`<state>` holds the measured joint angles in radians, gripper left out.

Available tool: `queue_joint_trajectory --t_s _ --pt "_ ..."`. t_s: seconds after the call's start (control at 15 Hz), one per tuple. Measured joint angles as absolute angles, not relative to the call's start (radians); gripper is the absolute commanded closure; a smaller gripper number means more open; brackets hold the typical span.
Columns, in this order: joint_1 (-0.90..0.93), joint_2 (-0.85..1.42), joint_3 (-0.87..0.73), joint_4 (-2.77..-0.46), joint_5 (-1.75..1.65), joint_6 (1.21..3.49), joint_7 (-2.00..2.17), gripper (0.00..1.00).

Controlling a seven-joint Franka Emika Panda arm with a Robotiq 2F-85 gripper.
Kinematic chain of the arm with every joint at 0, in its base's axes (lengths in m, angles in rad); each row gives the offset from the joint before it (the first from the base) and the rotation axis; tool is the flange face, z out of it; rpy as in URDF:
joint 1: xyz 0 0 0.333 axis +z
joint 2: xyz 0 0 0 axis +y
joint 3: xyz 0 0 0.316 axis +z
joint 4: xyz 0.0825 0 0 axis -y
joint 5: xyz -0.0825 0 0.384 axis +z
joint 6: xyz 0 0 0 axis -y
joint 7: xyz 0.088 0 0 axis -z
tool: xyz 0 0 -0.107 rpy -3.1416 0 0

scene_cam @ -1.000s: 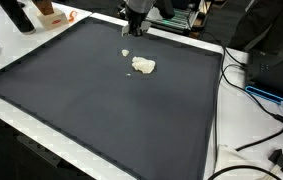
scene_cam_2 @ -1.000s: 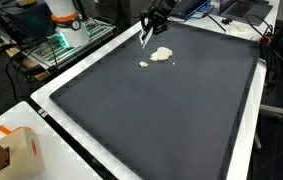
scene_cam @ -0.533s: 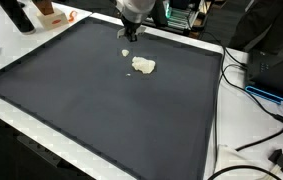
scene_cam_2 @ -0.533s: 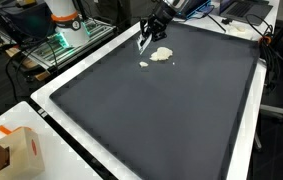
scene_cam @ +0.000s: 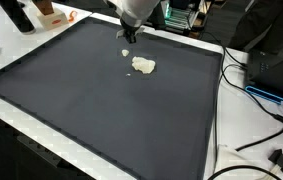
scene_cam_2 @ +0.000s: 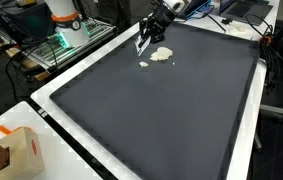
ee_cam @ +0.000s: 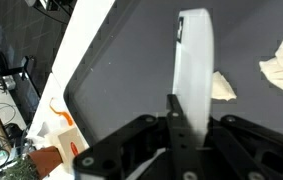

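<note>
I've got the gripper pinched on a white strip, which sticks out over the black mat. The strip sits just beside a small scrap. A bigger crumpled wad is near that, toward the mat's far side in both exterior views.

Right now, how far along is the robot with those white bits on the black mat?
Done: the gripper is shut on a white blade. In hand: the blade hangs just above the small scrap, seemingly not touching it. Left: the scrap and the bigger lump lie apart on the black mat, not gathered together.
</note>
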<state>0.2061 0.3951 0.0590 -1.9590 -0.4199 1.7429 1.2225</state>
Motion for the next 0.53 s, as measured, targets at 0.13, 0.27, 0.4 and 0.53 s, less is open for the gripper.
queue_joint_trajectory --t_s 0.13,0.27,0.4,0.53 --pt "0.208 0.397 0.059 -1.957 -0.421 1.737 1.214 0.99" --pt "0.210 0.398 0.058 -1.956 -0.423 1.734 1.207 0.99" --pt "0.210 0.398 0.058 -1.955 -0.424 1.731 1.195 0.99" --pt "0.210 0.398 0.057 -1.955 -0.424 1.731 1.175 0.99"
